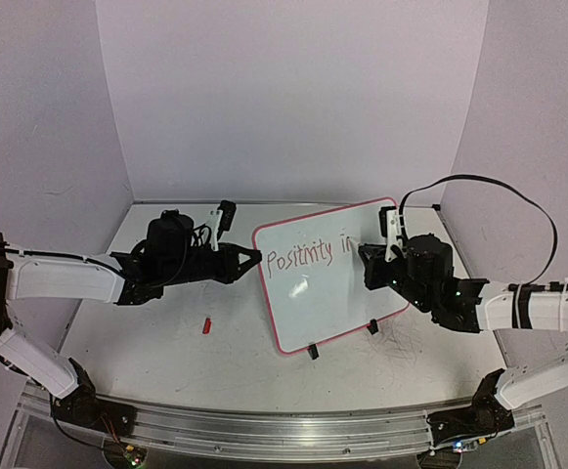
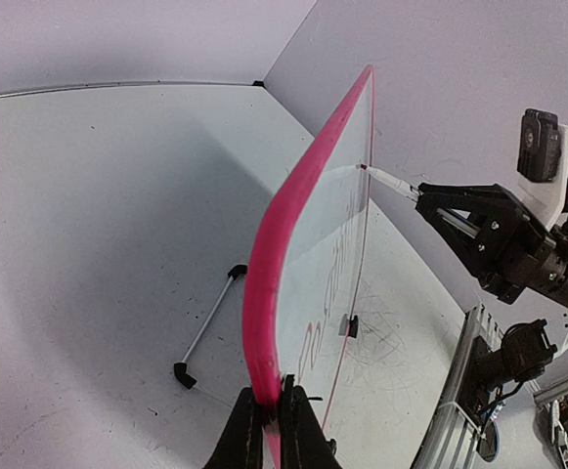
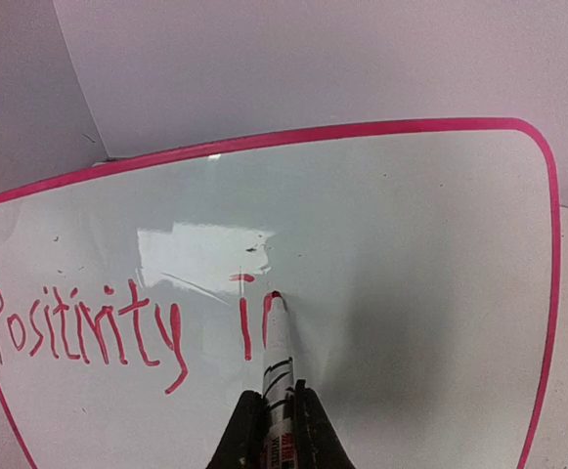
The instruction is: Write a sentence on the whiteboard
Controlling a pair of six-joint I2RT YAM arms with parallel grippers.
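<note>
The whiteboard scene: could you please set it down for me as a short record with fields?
whiteboard: pink-red frame, standing tilted on the table
sentence: red lettering, reads "Positivity", then the first strokes of a next word
left gripper: shut on the board's frame edge
right gripper: shut on a marker
marker: white barrel, red tip touching the board at the last stroke
small red item: lying on the table left of the board, untouched

Glossy whiteboard (image 3: 411, 244); frame (image 3: 313, 132) seemingly plastic.
</note>
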